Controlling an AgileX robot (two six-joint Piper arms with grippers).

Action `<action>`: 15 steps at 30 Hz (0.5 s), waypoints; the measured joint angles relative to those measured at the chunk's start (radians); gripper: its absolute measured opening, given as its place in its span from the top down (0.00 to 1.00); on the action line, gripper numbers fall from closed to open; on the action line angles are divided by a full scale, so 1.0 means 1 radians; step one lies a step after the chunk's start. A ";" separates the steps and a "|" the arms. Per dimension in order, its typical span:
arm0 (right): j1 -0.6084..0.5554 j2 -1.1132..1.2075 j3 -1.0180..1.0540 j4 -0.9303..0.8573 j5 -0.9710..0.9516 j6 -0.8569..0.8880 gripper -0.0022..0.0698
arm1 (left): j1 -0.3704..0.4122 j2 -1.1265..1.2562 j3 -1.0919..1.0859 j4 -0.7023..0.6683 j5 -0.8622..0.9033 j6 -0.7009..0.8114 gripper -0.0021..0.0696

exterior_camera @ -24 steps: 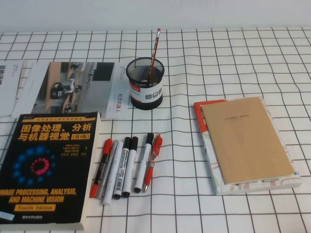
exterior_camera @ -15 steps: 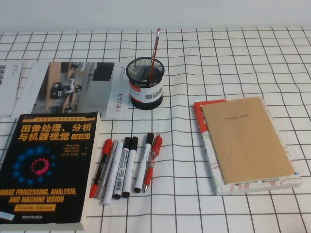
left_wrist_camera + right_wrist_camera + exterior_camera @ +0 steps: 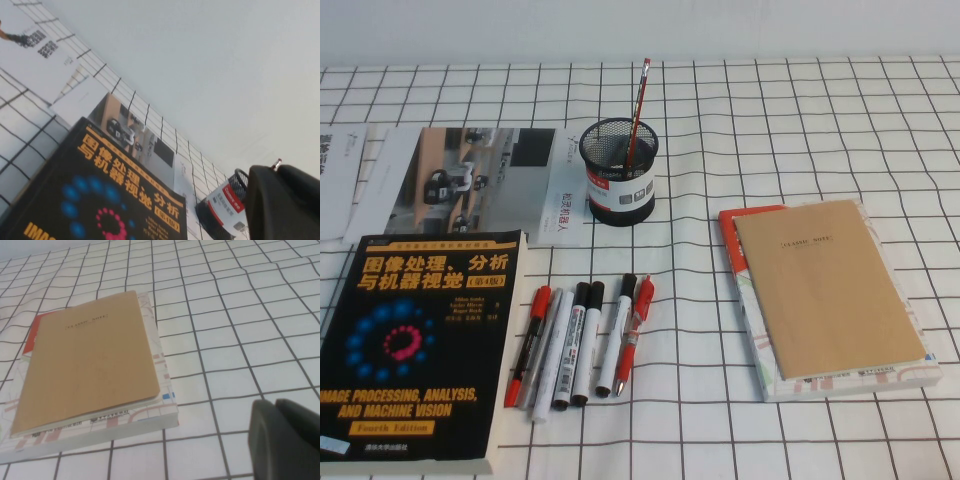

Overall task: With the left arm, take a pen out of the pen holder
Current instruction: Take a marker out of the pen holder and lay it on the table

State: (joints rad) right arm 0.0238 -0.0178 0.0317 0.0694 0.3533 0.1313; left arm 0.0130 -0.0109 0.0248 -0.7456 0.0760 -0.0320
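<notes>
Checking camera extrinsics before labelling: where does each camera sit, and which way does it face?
High: raised on the robot's side, angled down at the table; sees pen holder, black book, notebook; no arm shows.
Left wrist: low by the black book, facing the pen holder; left gripper, fingers shut, in the frame's corner.
Right wrist: over the table's right side, looking down at the notebook; right gripper, fingers shut, in the corner.
Shared: high and left wrist show black book and pen holder; high and right wrist, the notebook.

Left gripper [image 3: 283, 202] with fingers closed together, black textbook [image 3: 100, 192] with orange title on the checked desk cloth [image 3: 20, 125], brochure [image 3: 137, 135] beyond it, mesh pen holder [image 3: 226, 201] beside the brochure, pen [image 3: 276, 163] end just visible.
</notes>
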 joint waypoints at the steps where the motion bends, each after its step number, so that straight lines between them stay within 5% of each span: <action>1: 0.000 0.000 0.000 0.000 0.000 0.000 0.99 | 0.000 0.000 0.000 -0.001 -0.014 0.008 0.97; 7: 0.000 0.000 0.000 0.000 0.000 0.000 0.99 | 0.000 0.000 -0.015 -0.001 -0.017 0.068 0.97; 15: 0.000 0.000 0.000 0.000 0.000 0.000 0.99 | 0.000 0.138 -0.265 0.013 0.169 0.488 0.97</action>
State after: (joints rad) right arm 0.0238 -0.0178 0.0317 0.0694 0.3533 0.1313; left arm 0.0130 0.1267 -0.2407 -0.7326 0.2448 0.4557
